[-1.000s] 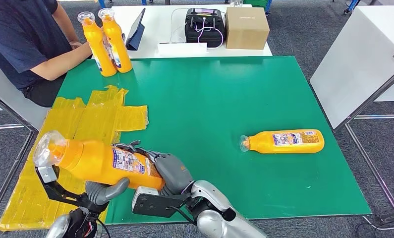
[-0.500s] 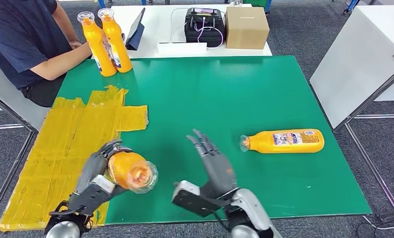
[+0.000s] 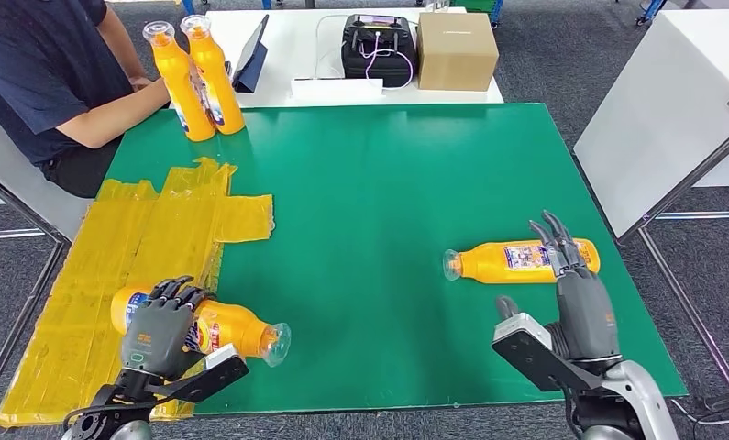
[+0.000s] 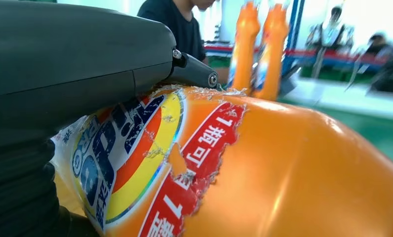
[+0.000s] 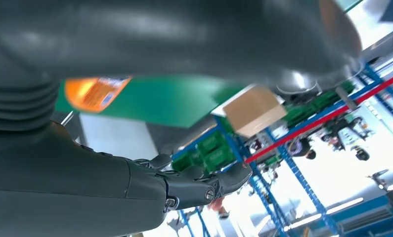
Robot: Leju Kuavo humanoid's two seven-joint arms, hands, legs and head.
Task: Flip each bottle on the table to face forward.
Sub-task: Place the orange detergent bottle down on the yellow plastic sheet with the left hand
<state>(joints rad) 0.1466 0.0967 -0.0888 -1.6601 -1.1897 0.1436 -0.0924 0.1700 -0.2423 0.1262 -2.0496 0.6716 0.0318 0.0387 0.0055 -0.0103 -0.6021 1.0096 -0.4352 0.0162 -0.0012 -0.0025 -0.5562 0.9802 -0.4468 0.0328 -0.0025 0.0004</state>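
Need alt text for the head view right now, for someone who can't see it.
The left hand grips an orange bottle above the green table's near-left, while the open right hand reaches over a second, lying bottle. Two bottles stand at the far-left corner beside a seated person.

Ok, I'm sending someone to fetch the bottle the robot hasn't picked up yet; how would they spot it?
On the green mat, look to its right side, near the robot's right hand. An orange bottle lies there on its side, cap pointing toward the mat's middle. Unlike the others, it is alone: no hand grips it, and it isn't standing.
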